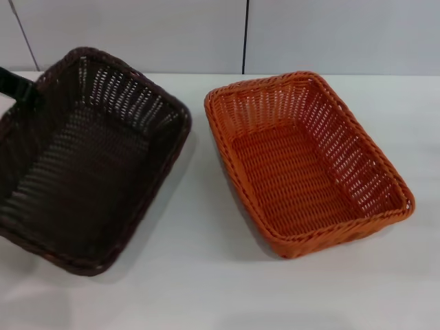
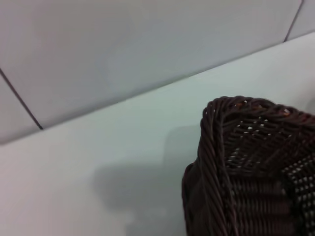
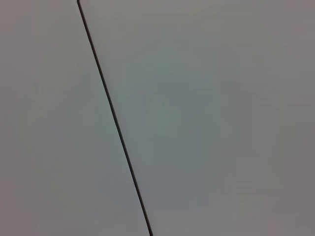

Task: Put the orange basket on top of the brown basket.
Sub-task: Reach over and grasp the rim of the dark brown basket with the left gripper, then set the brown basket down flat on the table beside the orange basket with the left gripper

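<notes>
My left gripper holds the brown basket [image 1: 86, 161] up over the left of the white table, open side up and empty. One of its corners shows in the left wrist view [image 2: 246, 162]. The orange basket [image 1: 302, 161] stands on the table to the right of it, empty, with a gap of table between the two. A black part of my left gripper [image 1: 12, 81] shows at the far left, against the brown basket's far left rim. My right gripper is out of view; the right wrist view shows only a wall panel.
The white table [image 1: 206, 275] runs to a pale panelled wall [image 1: 206, 34] behind both baskets. A dark seam [image 3: 113, 118] crosses the wall panel in the right wrist view.
</notes>
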### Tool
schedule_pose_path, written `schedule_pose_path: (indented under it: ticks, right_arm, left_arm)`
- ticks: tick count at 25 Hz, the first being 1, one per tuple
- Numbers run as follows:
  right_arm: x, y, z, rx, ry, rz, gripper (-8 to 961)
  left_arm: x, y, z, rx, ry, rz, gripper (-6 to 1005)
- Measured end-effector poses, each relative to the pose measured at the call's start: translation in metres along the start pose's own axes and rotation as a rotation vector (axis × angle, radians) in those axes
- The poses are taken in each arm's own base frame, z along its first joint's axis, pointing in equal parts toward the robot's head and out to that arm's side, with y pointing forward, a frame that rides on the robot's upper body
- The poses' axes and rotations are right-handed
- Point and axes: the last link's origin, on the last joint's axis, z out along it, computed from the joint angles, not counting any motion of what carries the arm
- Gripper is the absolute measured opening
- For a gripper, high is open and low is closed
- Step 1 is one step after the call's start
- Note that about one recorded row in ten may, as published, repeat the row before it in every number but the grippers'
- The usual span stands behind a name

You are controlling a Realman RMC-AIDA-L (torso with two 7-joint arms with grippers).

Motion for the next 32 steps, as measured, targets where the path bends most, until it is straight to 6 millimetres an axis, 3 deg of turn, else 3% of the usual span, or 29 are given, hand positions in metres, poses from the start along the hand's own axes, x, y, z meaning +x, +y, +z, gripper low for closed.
schedule_pose_path:
  ticks: [5, 13, 14, 23, 28, 32]
  right_arm:
    - [0.001, -0.001, -0.001, 0.001, 0.002, 0.0, 716]
    - [0.0, 0.002, 0.001, -0.005, 0.001, 0.0, 716]
    - [0.0, 0.002, 0.001, -0.005, 0.001, -0.001, 716]
    - [0.001, 0.002, 0.0, -0.005, 0.003, -0.001, 717]
    - [0.001, 0.001, 0.0, -0.004, 0.004, -0.002, 717]
    - [0.002, 0.0, -0.001, -0.001, 0.006, -0.002, 717]
  left_arm:
    - [0.013, -0.007, -0.018, -0.014, -0.02, 0.139, 228]
    - [0.034, 0.017, -0.029, -0.159, -0.012, 0.343, 206]
    - [0.041, 0.03, -0.023, -0.222, -0.005, 0.389, 205]
    - [0.066, 0.085, 0.018, -0.394, -0.026, 0.518, 202]
    - [0.076, 0.095, 0.02, -0.381, 0.011, 0.538, 202]
    - [0.083, 0.082, 0.013, -0.328, 0.042, 0.505, 201]
